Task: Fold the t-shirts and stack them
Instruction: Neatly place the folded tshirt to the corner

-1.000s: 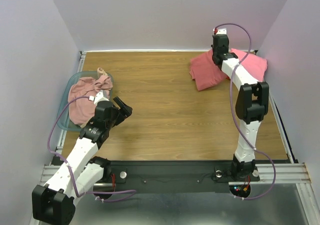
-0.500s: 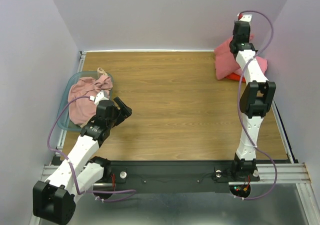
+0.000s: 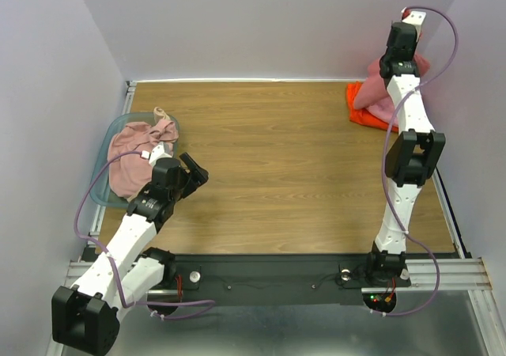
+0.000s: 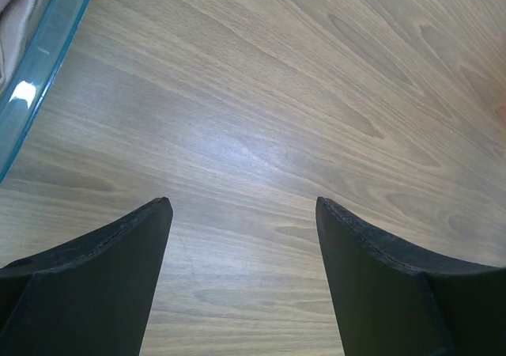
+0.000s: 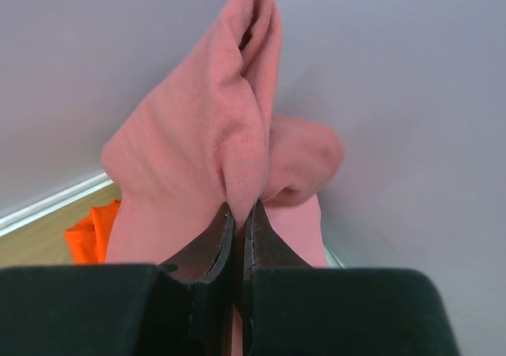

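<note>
Salmon shirt [image 3: 378,96] bunched over orange shirt [image 3: 357,112]

The middle of the tabletop [image 3: 277,158] lies open, from the left gripper [image 3: 196,168], its jaws spread above bare wood, across to the far right corner. The basket [image 4: 35,79] blocks the left edge. The salmon shirt [image 3: 378,95] and the orange shirt [image 3: 357,115] crowd that corner against the side wall [image 3: 474,95].

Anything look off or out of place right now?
Yes: the salmon-red shirt hangs bunched from the shut right gripper at the far right corner, lifted rather than lying flat on the orange shirt below it. Nothing else stands out.
</note>
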